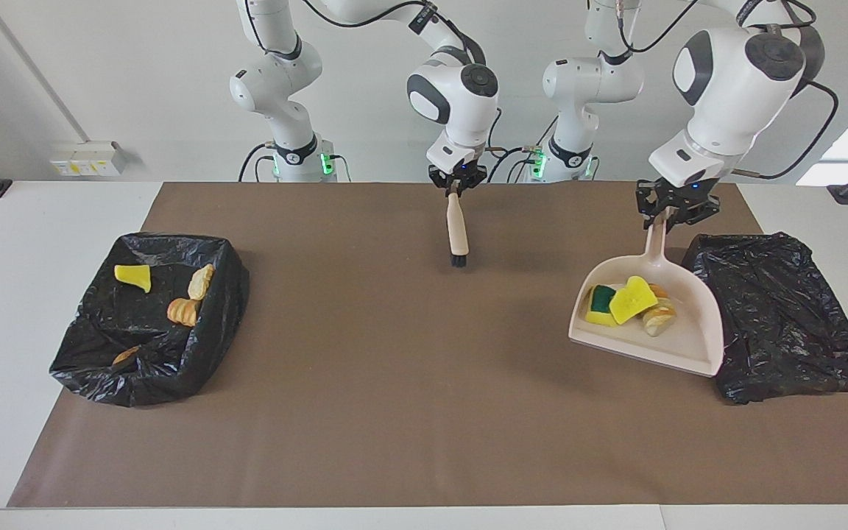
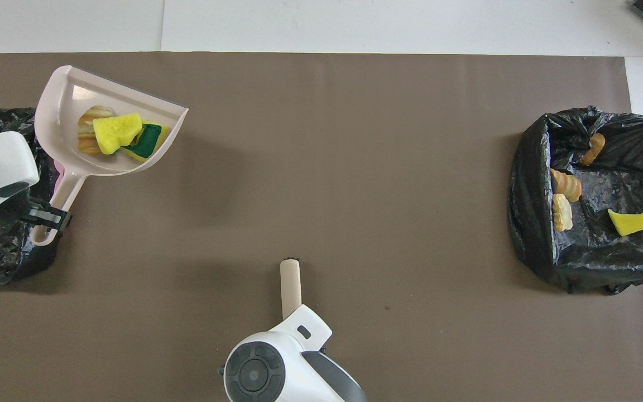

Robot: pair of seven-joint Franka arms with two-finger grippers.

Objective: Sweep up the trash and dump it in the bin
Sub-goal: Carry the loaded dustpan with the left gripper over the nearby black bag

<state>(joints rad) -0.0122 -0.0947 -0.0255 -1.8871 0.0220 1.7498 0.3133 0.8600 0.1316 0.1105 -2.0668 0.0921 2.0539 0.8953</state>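
Beside the bin (image 1: 785, 316), left gripper (image 1: 665, 210) clamps dustpan (image 1: 678, 338).

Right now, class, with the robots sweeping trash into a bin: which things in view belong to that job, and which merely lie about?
Belonging to the job:
- dustpan, held by left gripper
- sponge pieces and bread lumps in it
- brush, held by right gripper
- both black-lined bins

Lying about:
- wall socket box

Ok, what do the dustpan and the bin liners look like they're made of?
The dustpan: smooth beige moulded plastic, probably rigid, with an even matte sheen. Both bin liners: thin black plastic film, judging by the crinkles and glossy highlights.
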